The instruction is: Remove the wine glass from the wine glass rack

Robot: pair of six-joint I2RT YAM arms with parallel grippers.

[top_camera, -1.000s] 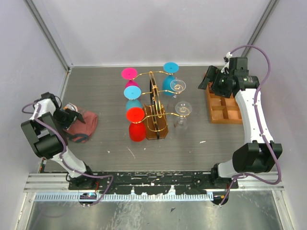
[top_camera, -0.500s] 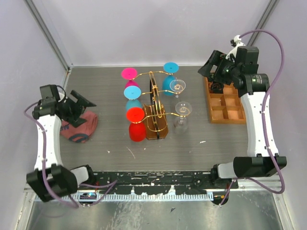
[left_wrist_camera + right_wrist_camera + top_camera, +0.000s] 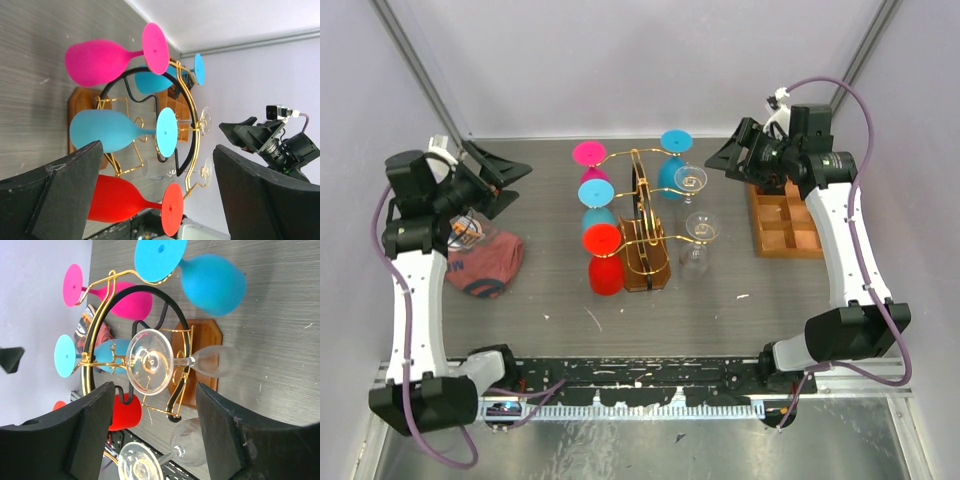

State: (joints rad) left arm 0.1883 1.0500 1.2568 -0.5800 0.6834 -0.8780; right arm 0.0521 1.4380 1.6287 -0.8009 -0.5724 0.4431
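The gold wire wine glass rack [image 3: 642,213] stands mid-table on its brown base. Hanging upside down on it are a pink glass [image 3: 592,170], a light blue glass [image 3: 597,217] and a red glass [image 3: 605,262] on its left side. On its right side are a blue glass [image 3: 672,165] and two clear wine glasses [image 3: 691,181] [image 3: 700,235]. My left gripper [image 3: 502,176] is open and empty, well left of the rack, facing it [image 3: 160,200]. My right gripper [image 3: 724,160] is open and empty, just right of the upper clear glass [image 3: 150,361], apart from it [image 3: 165,440].
A compartmented wooden tray [image 3: 790,222] lies at the right, under my right arm. A crumpled red cloth [image 3: 482,265] lies at the left below my left arm. Grey walls close in the table at the back and sides.
Both arms have risen and swung toward the rack. The left gripper left the red cloth and moved up toward the back; the right gripper moved left off the tray toward the clear glasses.
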